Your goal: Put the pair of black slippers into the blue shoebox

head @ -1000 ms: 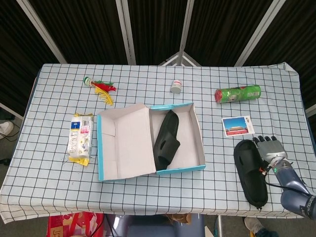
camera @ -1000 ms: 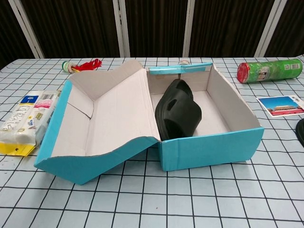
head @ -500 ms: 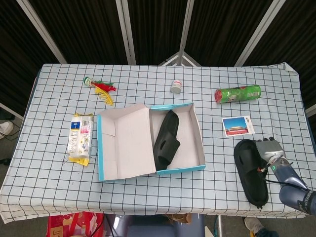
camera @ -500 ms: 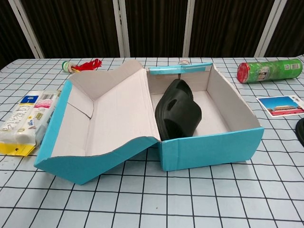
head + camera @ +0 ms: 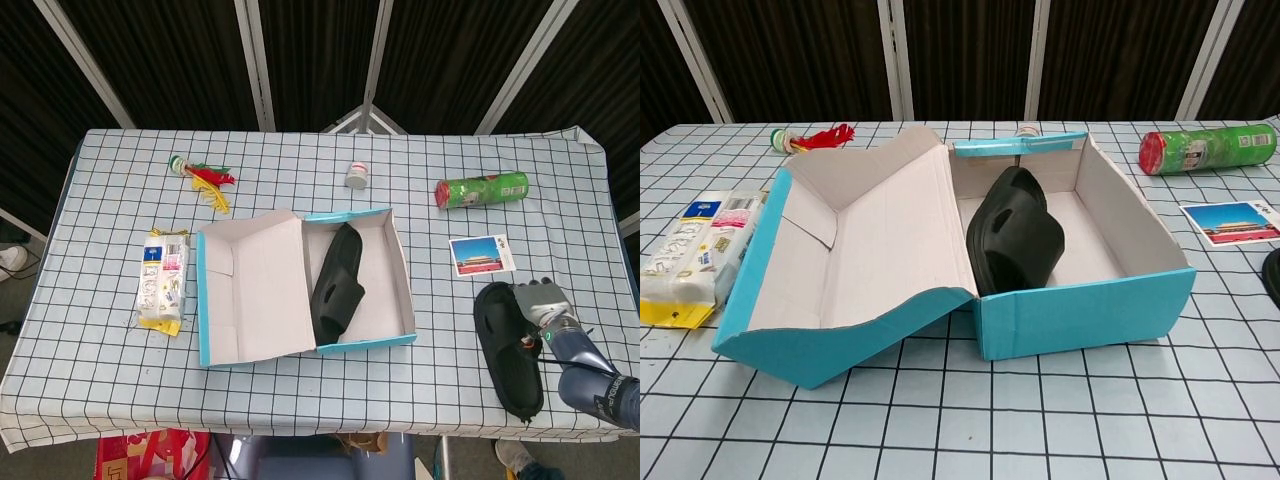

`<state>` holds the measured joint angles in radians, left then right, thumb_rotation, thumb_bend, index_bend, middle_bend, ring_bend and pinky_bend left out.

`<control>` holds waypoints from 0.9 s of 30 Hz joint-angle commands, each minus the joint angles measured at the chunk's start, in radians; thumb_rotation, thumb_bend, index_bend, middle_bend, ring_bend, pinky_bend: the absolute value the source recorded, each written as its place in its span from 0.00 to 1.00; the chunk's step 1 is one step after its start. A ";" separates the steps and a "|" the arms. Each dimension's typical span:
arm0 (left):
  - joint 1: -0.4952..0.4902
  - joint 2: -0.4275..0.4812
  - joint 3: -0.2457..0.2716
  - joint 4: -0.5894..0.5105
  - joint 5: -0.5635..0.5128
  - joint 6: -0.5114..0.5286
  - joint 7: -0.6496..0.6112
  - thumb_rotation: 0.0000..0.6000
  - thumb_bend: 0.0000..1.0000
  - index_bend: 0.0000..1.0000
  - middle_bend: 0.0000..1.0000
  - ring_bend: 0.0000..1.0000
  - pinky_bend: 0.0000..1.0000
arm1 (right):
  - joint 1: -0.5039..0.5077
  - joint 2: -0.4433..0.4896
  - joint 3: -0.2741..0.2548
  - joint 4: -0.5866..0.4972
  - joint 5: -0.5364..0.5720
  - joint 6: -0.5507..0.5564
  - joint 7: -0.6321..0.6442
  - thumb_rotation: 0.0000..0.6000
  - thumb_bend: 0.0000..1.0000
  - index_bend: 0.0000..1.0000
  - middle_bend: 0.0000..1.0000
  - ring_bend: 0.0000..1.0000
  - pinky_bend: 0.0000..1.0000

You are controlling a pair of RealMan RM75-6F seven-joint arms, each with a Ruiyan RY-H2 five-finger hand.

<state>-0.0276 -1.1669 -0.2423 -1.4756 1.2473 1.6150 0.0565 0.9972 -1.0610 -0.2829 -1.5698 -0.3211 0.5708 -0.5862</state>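
Beside the open blue cardboard shoebox [image 5: 365, 342] (one slipper already inside), the right hand [image 5: 541, 304] touches the second black rubber slipper [image 5: 507, 347]; finger closure unclear. Next: secure grip, then lift boxward.

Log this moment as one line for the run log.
one slipper in shoebox | second slipper on table right of box | right hand at second slipper, grip unclear | left hand not in view
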 commanded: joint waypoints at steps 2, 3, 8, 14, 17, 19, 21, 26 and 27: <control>-0.001 -0.001 0.000 0.001 -0.002 -0.003 0.000 1.00 0.25 0.09 0.00 0.02 0.10 | 0.054 -0.009 -0.051 0.004 0.053 -0.027 -0.033 1.00 0.02 0.17 0.18 0.10 0.00; -0.002 -0.001 -0.001 0.001 -0.003 -0.004 0.000 1.00 0.25 0.09 0.00 0.02 0.10 | 0.069 -0.010 -0.064 0.002 0.068 -0.034 -0.040 1.00 0.02 0.17 0.18 0.10 0.00; -0.003 -0.002 -0.002 0.003 -0.008 -0.010 0.002 1.00 0.24 0.09 0.00 0.02 0.10 | 0.152 -0.015 -0.140 -0.009 0.142 -0.070 -0.073 1.00 0.02 0.17 0.18 0.10 0.00; -0.005 -0.003 -0.002 0.006 -0.010 -0.017 -0.001 1.00 0.25 0.09 0.00 0.02 0.10 | 0.227 -0.034 -0.197 -0.021 0.201 -0.071 -0.074 1.00 0.02 0.17 0.18 0.10 0.00; -0.005 -0.002 -0.003 0.006 -0.012 -0.016 -0.004 1.00 0.25 0.09 0.00 0.02 0.10 | 0.248 -0.049 -0.214 -0.017 0.214 -0.073 -0.065 1.00 0.02 0.17 0.18 0.10 0.00; -0.004 -0.002 -0.003 0.007 -0.012 -0.016 -0.005 1.00 0.25 0.09 0.00 0.02 0.10 | 0.258 -0.058 -0.220 -0.012 0.220 -0.079 -0.057 1.00 0.02 0.17 0.18 0.10 0.00; -0.005 -0.002 -0.003 0.007 -0.012 -0.017 -0.005 1.00 0.25 0.09 0.00 0.02 0.10 | 0.263 -0.066 -0.222 -0.007 0.223 -0.085 -0.049 1.00 0.02 0.17 0.18 0.10 0.00; -0.007 -0.003 -0.003 0.009 -0.013 -0.021 -0.004 1.00 0.25 0.09 0.00 0.02 0.10 | 0.272 -0.093 -0.220 0.020 0.213 -0.091 -0.012 1.00 0.02 0.18 0.18 0.10 0.00; -0.008 -0.003 -0.003 0.010 -0.013 -0.023 -0.004 1.00 0.25 0.09 0.00 0.02 0.10 | 0.274 -0.097 -0.219 0.026 0.211 -0.094 -0.005 1.00 0.02 0.18 0.18 0.10 0.00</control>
<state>-0.0351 -1.1702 -0.2452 -1.4658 1.2341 1.5923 0.0523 1.2684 -1.1536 -0.5026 -1.5487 -0.1072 0.4800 -0.5967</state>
